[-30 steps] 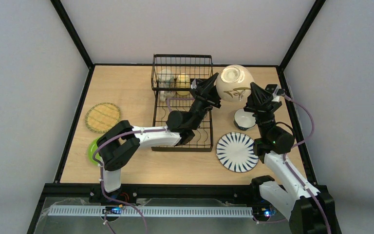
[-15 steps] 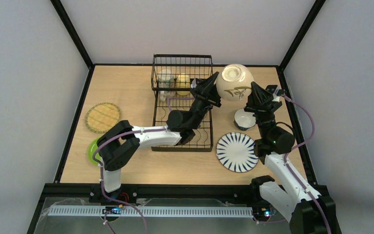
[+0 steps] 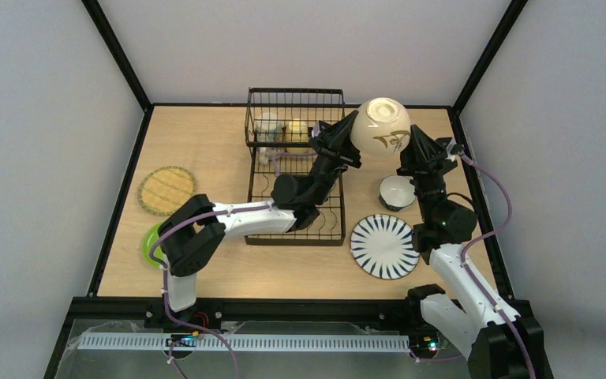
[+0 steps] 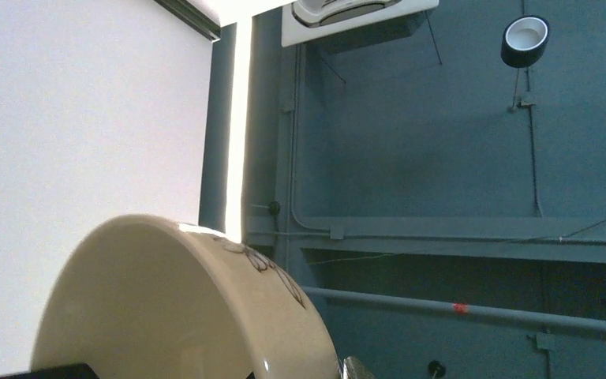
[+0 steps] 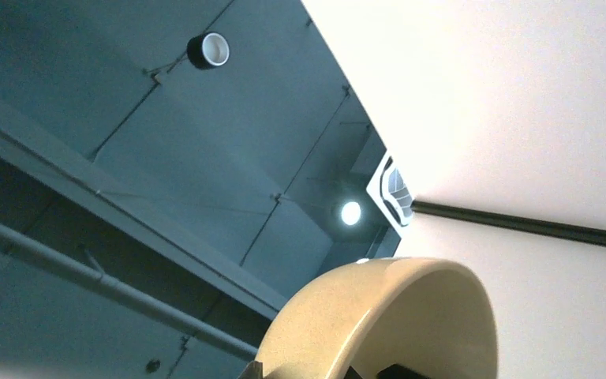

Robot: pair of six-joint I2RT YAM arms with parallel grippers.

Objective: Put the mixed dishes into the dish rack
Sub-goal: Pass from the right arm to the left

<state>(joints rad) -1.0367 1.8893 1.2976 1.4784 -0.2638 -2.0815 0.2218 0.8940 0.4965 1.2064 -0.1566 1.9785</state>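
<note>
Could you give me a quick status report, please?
Left hand and right hand both at the cream bowl, raised beside the dish rack; grips unclear. Two mugs already racked. Left arm stretches across the rack's plate slots.

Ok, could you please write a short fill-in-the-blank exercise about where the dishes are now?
1. The beige ceramic mug and the yellow ceramic mug stand inside the black wire dish ____.
2. The white round plate with dark radial stripes lies on the ____ half of the wooden table.
3. Between the left claw and the right claw hangs a large cream ceramic ____.
Missing words: rack; right; bowl.
</note>
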